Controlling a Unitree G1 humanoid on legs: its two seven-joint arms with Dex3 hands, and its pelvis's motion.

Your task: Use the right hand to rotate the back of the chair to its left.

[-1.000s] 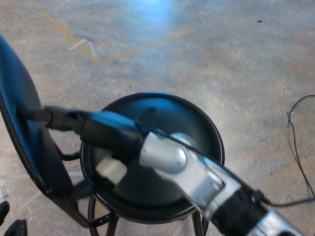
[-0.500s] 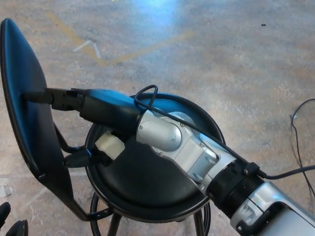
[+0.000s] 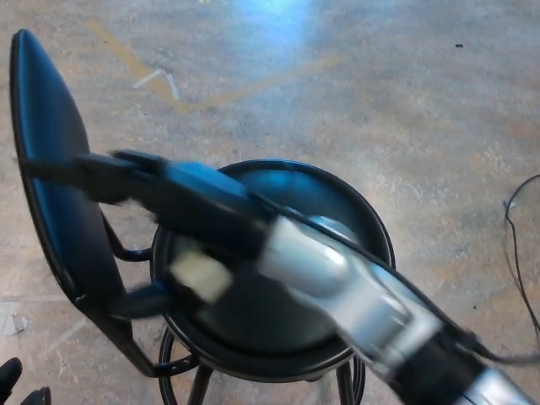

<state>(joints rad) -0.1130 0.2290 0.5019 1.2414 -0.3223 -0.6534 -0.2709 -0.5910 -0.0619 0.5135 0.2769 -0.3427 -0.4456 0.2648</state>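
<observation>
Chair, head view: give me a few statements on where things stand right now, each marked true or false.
1. The right hand reaches across the round seat to the chair back. True.
2. The chair back stands at the picture's right. False: it stands at the left of the seat.
3. A dark cable lies on the floor at the right edge. True.
4. The seat is square and white. False: it is round and black.
5. The arm is sharp in the picture. False: it is blurred.
</observation>
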